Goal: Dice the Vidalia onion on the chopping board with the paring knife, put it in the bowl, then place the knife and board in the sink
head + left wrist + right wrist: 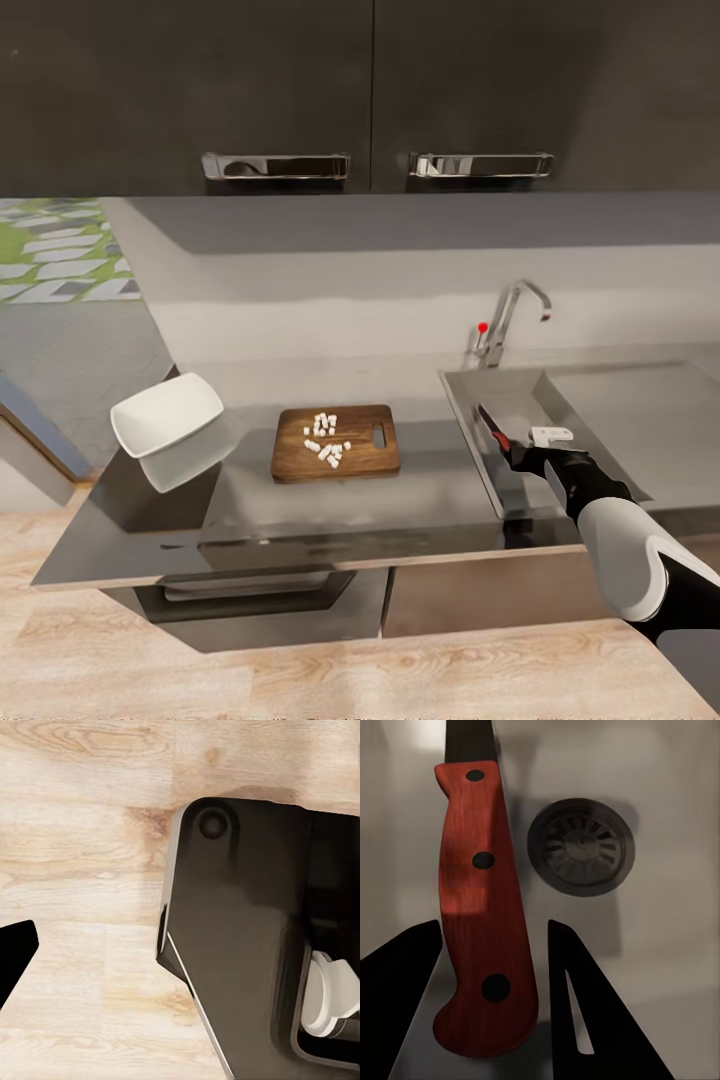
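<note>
The sink [600, 420] is a grey basin set into the counter [420, 500], with one round dark drain [581, 847] at its bottom and one shiny tap [510, 320] with a red knob behind it. Over the basin is the knife [492, 425], its dark blade pointing away from the robot. In the right wrist view its red handle [484, 907] has three dark dots on it and sits between the two black fingers [600, 1012] of the right gripper [515, 450]. The fingers are spread apart, with a small gap on each side of the handle, so they are not squeezing it. I cannot tell if the knife lies on the bottom of the sink. Left of the sink, one brown board [336, 442] lies flat on the counter. On it is a loose pile of small white onion bits [326, 440], too many and too small to count. Left of the board, one white bowl [166, 414] stands tilted at the counter's end. Nothing shows inside it. Above are two dark cupboard doors [370, 90] with two shiny handles. The left wrist view shows a wooden floor [82, 870], a dark robot part and one black fingertip [15, 952]; I cannot tell if that pincer is apart or together.
</note>
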Motion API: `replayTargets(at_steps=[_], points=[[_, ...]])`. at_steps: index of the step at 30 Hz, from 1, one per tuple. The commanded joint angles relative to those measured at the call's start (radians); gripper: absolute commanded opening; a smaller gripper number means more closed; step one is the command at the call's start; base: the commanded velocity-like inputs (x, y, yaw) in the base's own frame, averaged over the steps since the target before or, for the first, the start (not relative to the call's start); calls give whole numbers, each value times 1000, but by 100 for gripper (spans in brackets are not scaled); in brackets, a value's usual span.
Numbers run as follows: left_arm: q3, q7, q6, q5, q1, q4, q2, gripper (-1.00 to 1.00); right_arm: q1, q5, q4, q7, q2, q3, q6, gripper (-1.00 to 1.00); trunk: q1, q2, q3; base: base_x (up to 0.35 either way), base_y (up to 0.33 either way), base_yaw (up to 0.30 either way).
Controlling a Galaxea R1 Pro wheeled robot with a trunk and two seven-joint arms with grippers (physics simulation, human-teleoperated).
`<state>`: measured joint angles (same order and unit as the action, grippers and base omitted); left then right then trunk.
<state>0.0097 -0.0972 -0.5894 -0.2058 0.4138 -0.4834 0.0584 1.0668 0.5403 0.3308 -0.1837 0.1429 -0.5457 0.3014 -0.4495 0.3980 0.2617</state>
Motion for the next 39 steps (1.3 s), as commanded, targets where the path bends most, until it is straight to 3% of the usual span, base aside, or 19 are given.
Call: replayTargets(at_steps=[1,20,21,34,37,39], points=[[1,-10,0,-11,0,-1,0,100,1,10,2,-8,-1,-8,4,-100,-1,2,3,0,0,0],[1,-10,2,-11,0,0,0,100,1,10,3,-8,0,-8,-2,-100,-1,2,34,0,0,0],[1,-10,2,-11,0,0,0,100,1,10,3,-8,0,-8,-5,100,-1,2,35,0,0,0],[1,-10,2,-11,0,3,0,100,1,10,25,-14,3,-11,-11,100,-1,2,48,0,0,0],[1,-10,2,-11,0,4,0,100,1,8,136,-34,2,-10,-5,100,-1,2,49,0,0,0],[1,-10,2,-11,0,5,0,100,1,8,234,-91,-1,-9,13,100,-1,2,49,0,0,0]])
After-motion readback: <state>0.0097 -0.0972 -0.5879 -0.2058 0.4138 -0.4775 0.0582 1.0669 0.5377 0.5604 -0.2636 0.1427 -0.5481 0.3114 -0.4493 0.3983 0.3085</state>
